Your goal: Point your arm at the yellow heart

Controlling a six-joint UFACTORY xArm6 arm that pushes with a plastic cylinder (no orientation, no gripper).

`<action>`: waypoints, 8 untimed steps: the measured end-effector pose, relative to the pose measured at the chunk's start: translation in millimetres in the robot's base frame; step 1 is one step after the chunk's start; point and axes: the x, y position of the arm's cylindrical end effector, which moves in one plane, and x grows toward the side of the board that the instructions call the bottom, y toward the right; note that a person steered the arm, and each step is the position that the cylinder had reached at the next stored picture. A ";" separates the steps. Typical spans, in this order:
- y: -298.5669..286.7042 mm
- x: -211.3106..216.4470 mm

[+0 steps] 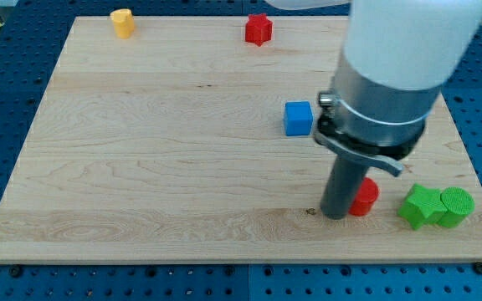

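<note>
A yellow heart block (122, 22) lies at the view's top left of the wooden board (157, 159). My tip (335, 214) rests on the board at the lower right, far from the yellow heart. It touches the left side of a red round block (365, 197), which is partly hidden behind the rod.
A red star block (258, 29) lies at the top centre. A blue cube (299, 118) lies right of centre, just left of the arm. A green star block (421, 206) and a green round block (456, 206) lie together at the lower right.
</note>
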 end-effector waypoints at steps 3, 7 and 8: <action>4.3 -23.2; -265.7 -229.0; -329.5 -295.4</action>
